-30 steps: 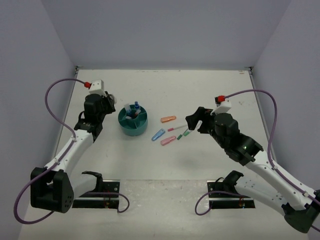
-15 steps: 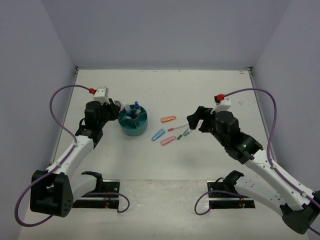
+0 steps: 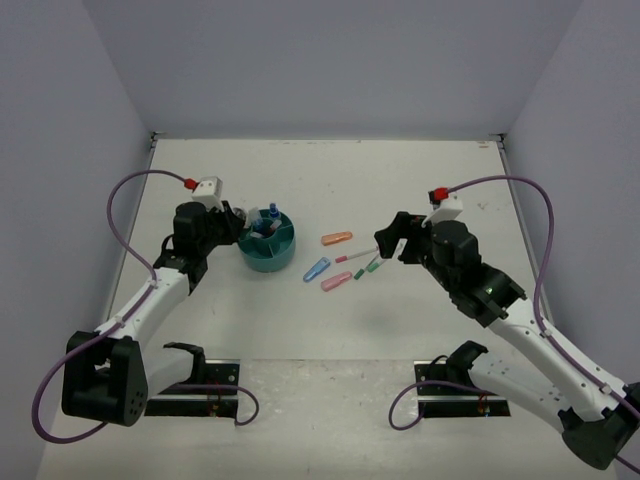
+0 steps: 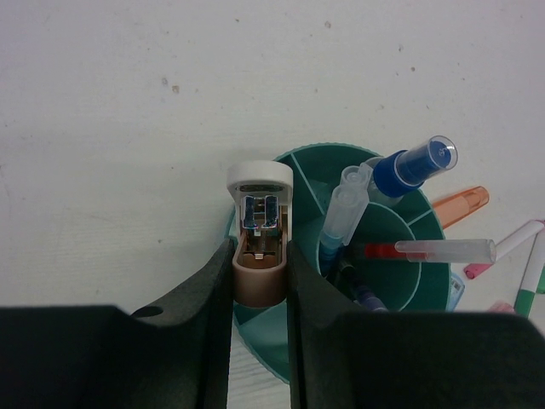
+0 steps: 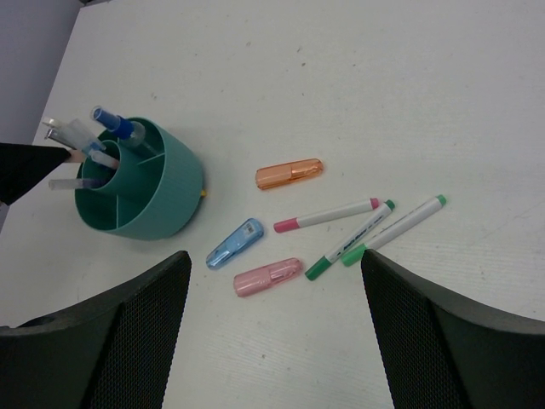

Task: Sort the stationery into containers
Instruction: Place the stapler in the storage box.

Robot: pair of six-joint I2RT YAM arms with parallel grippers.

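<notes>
Tan stubby item point(image 4: 260, 223), clamped lengthwise in left gripper point(image 4: 260, 254), points white cap over teal organizer point(image 4: 433, 288); right gripper point(image 5: 274, 260) gapes.

The left arm point(image 3: 150, 295) and the right arm point(image 3: 545, 355) share one build: white links between black joint housings, on black bases fixed to black rails point(image 3: 200, 385). A purple cable point(image 3: 115, 205) loops to a red plug point(image 3: 187, 183) beside each white wrist camera block point(image 3: 208, 187). A small green light point(image 3: 490, 292) glows on the right arm. The right gripper point(image 3: 386, 240) has broad black fingers point(image 5: 128, 341) with a fine mesh texture.
</notes>
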